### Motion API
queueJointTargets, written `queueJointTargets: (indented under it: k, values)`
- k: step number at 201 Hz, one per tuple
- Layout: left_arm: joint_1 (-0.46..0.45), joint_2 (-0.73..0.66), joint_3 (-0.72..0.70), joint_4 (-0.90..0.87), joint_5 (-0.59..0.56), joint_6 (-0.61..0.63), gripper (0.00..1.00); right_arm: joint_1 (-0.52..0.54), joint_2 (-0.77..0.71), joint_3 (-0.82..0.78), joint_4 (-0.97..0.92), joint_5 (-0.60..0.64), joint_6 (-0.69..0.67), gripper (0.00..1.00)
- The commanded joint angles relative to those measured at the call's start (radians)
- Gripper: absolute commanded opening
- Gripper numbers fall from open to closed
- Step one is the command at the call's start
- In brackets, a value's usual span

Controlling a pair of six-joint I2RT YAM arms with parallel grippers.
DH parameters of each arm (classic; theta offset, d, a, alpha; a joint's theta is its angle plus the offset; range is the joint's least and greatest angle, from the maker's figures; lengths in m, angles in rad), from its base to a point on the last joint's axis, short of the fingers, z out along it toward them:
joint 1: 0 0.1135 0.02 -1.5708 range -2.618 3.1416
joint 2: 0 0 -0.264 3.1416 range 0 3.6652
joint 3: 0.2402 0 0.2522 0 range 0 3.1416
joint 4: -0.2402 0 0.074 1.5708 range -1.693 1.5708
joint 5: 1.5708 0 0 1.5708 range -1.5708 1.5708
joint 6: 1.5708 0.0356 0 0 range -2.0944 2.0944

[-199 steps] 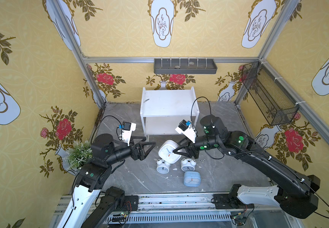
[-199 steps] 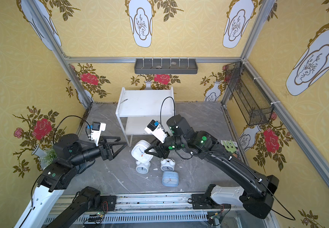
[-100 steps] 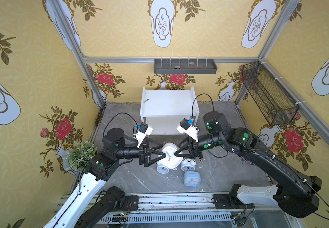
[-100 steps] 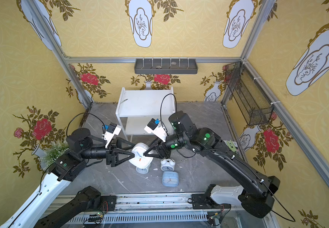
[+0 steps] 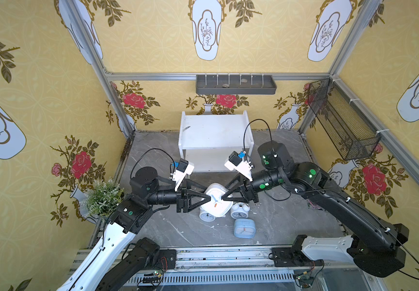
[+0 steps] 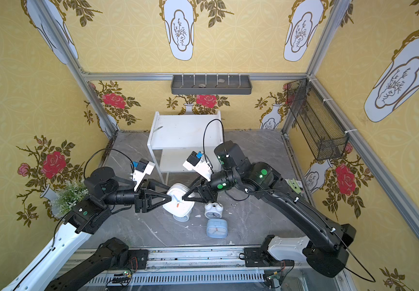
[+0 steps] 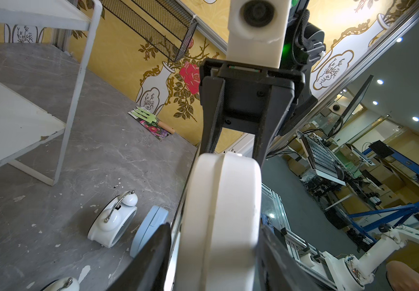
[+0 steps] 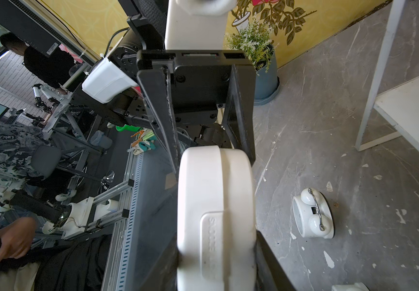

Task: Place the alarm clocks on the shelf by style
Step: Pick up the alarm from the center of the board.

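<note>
Clocks sit grouped at the lower centre of both top views, and one of them, the white square clock (image 5: pixel 214 204), is up off the tabletop (image 5: pixel 153 156), tilted with its face toward the camera.

The right fingers (image 5: pixel 229 198) come in from the right of the frame and are clamped on its right edge, front and back. The right wrist view shows the white case (image 8: pixel 216 214) wedged between them.

The left fingers (image 5: pixel 204 198) reach in from the left and straddle the opposite edge, narrowly parted, one close to each face. In the left wrist view a thin strip of background shows between one finger (image 7: pixel 153 257) and the case, so I cannot tell whether they press it.

Just below the held clock in the frame stands a twin-bell clock (image 5: pixel 206 216), upright and partly hidden by it. A second twin-bell clock (image 5: pixel 239 211) stands to its right, and the blue clock (image 5: pixel 244 228) stands upright nearer the bottom edge.

The shelf (image 5: pixel 213 131) stands at the upper centre, against the back wall, well apart from all four clocks.

A potted plant (image 5: pixel 104 199) stands at the left edge of the tabletop.
</note>
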Motion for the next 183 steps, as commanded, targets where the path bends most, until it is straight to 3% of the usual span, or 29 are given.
queueJointTargets:
  k: [1, 38, 62, 76, 91, 101, 119, 141, 183]
  values:
    - [-0.002, -0.001, -0.016, 0.087, 0.025, -0.030, 0.48, 0.000, -0.001, 0.007, 0.047, -0.013, -0.003, 0.24]
    - [-0.001, -0.007, -0.039, 0.143, 0.027, -0.062, 0.37, 0.002, -0.002, 0.002, 0.059, 0.007, -0.002, 0.25]
    - [-0.001, -0.013, -0.067, 0.212, 0.029, -0.104, 0.24, 0.005, -0.015, -0.002, 0.078, 0.036, 0.009, 0.34]
    - [-0.001, -0.019, -0.094, 0.294, 0.027, -0.155, 0.20, 0.006, -0.034, -0.016, 0.108, 0.079, 0.021, 0.53]
    - [-0.001, -0.027, -0.131, 0.415, 0.010, -0.227, 0.17, 0.006, -0.067, -0.048, 0.157, 0.147, 0.036, 0.62]
    - [-0.002, -0.031, -0.154, 0.498, -0.010, -0.272, 0.16, 0.003, -0.098, -0.084, 0.206, 0.190, 0.064, 0.80]
    - [0.000, -0.030, -0.172, 0.601, -0.054, -0.335, 0.08, 0.000, -0.134, -0.133, 0.259, 0.205, 0.086, 0.97]
    - [0.000, -0.017, -0.165, 0.679, -0.098, -0.371, 0.06, -0.001, -0.151, -0.184, 0.335, 0.183, 0.127, 0.98]
    - [0.002, -0.007, -0.164, 0.730, -0.147, -0.372, 0.05, -0.001, -0.171, -0.256, 0.508, 0.088, 0.203, 0.88]
